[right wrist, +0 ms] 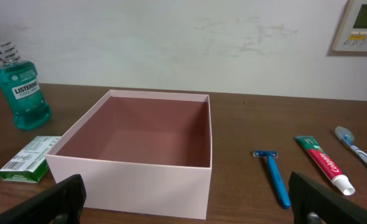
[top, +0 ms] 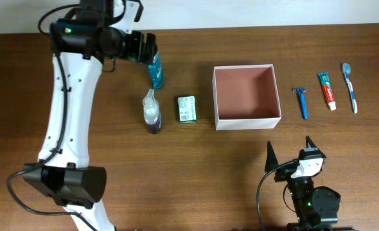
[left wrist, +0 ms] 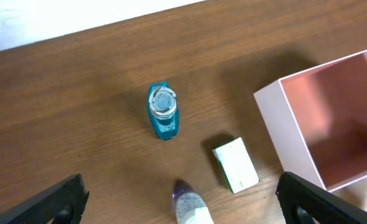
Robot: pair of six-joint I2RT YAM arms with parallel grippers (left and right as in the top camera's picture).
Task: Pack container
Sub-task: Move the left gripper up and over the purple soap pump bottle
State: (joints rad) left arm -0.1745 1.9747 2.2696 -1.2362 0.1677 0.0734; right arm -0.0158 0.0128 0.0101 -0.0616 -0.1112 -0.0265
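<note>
The container (top: 247, 122) sits mid-bench, toward the far edge. The mouthwash (right wrist: 22, 93), labelled "LISTERINE COOL MINT", stands to its left, nearer the far edge. The toothpaste (right wrist: 323, 165) lettering reads "Colgate". The left claw (left wrist: 185, 198) is spread above the mouthwash. The right claw (top: 290, 154) is spread near the front edge, gripping nothing.

Wood tbl (top: 176, 167), container (top: 247, 122), mouthwash (top: 156, 77), razor (top: 301, 102), toothpaste (top: 327, 90)

container (top: 247, 122) open from above; soap box (top: 187, 108), razor (top: 300, 102) flank sides.
</note>
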